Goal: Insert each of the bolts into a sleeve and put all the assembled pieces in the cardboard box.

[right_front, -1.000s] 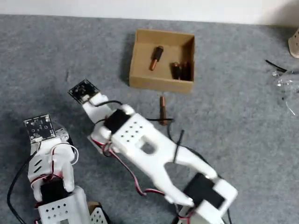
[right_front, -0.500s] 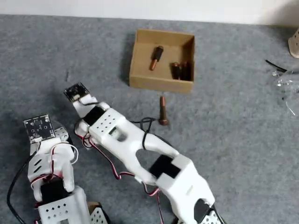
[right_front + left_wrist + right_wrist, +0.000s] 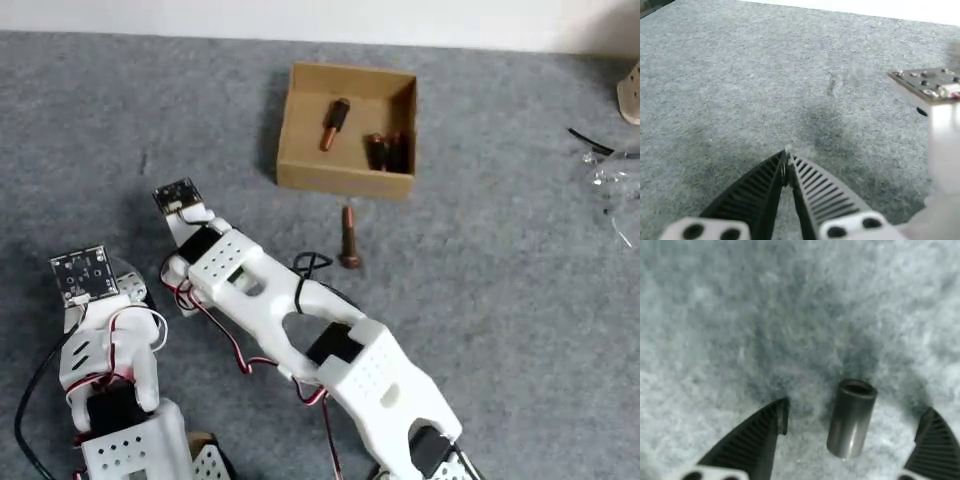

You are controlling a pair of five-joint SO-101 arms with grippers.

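In cardboard box [image 3: 345,180]: prob. 3 assembled pieces [image 3: 334,124]. One bare bolt [image 3: 348,236] lies just beside box, still to do. Wide-spread right gripper [image 3: 856,412] straddles a sleeve [image 3: 851,417] well apart from box; left gripper [image 3: 788,160] pinched closed, empty.

In the high view, the dark pieces [image 3: 388,152] in a corner of the cardboard box [image 3: 345,180] are too small to count or to tell bolt from sleeve. A pale object [image 3: 631,92] is cut by the right edge there, and the left arm [image 3: 110,380] and right arm [image 3: 300,320] run off the lower edge. In the wrist views, the right pincer [image 3: 856,409] and the left pincer [image 3: 787,155] lose their bases to the picture's edge, the sleeve [image 3: 850,420] blurs at its near end, and the circuit board [image 3: 927,82] is blurred and cropped.
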